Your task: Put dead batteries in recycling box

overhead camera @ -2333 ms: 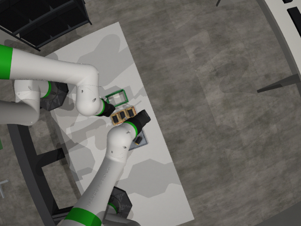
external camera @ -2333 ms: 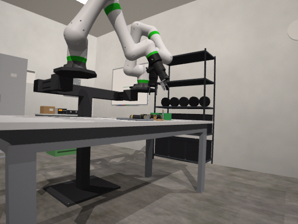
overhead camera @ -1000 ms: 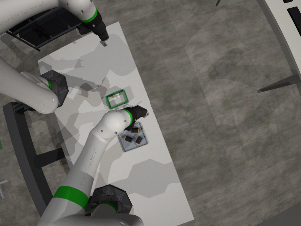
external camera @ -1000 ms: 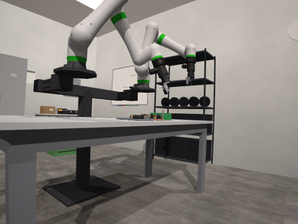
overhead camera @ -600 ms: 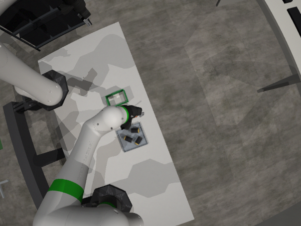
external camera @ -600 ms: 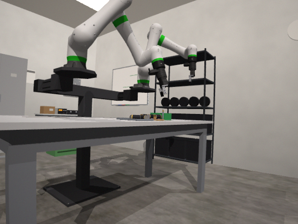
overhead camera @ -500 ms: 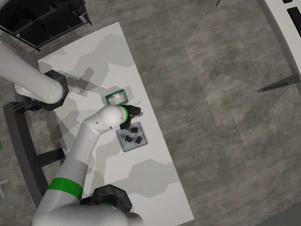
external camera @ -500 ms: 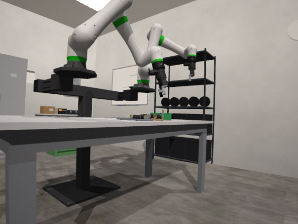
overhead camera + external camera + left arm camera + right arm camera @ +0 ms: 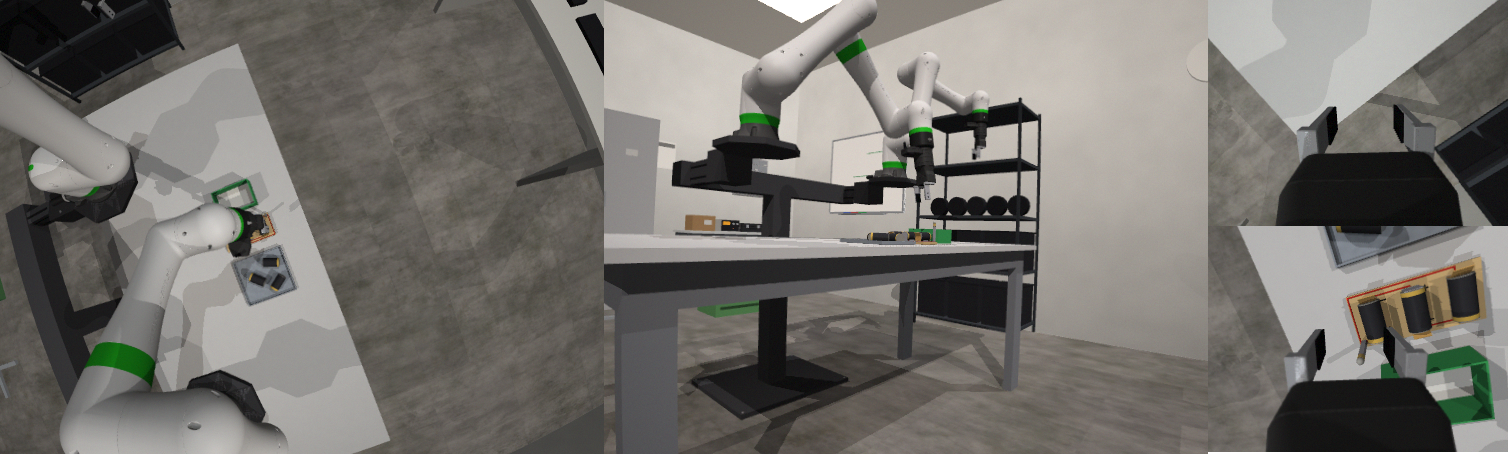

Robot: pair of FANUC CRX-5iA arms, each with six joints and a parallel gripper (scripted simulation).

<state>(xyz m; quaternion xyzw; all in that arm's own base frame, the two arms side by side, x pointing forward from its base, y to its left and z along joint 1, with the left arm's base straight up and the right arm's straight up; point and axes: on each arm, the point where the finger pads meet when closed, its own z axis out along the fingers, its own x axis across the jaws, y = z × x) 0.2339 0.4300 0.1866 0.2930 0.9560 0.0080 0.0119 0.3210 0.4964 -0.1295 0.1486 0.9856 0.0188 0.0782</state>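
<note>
Wood holder (image 9: 271, 231) (image 9: 926, 243) (image 9: 1440, 301) lies beneath the spread, empty right gripper (image 9: 265, 228) (image 9: 923, 199) (image 9: 1355, 346); the left gripper (image 9: 976, 153) (image 9: 1365, 117), also spread, hangs far off. Its end battery (image 9: 1371, 318) lies lengthwise near-to-far, yellow end near. Descending off-line could clip the slim post (image 9: 934, 226) (image 9: 1362, 350).

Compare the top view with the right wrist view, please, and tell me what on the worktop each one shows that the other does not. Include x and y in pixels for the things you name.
Only the top view: two batteries (image 9: 257, 279) (image 9: 278, 281) lying further into the grey tray.

Only the right wrist view: three batteries (image 9: 1372, 320) (image 9: 1416, 310) (image 9: 1463, 296) in the holders, and a thin upright post (image 9: 1362, 352).

Both: the grey tray (image 9: 240, 285) (image 9: 1334, 251), one battery in it (image 9: 270, 262) (image 9: 1364, 228), part of the wooden holder board (image 9: 270, 231) (image 9: 1394, 320), and the green box (image 9: 253, 193) (image 9: 1482, 388).
</note>
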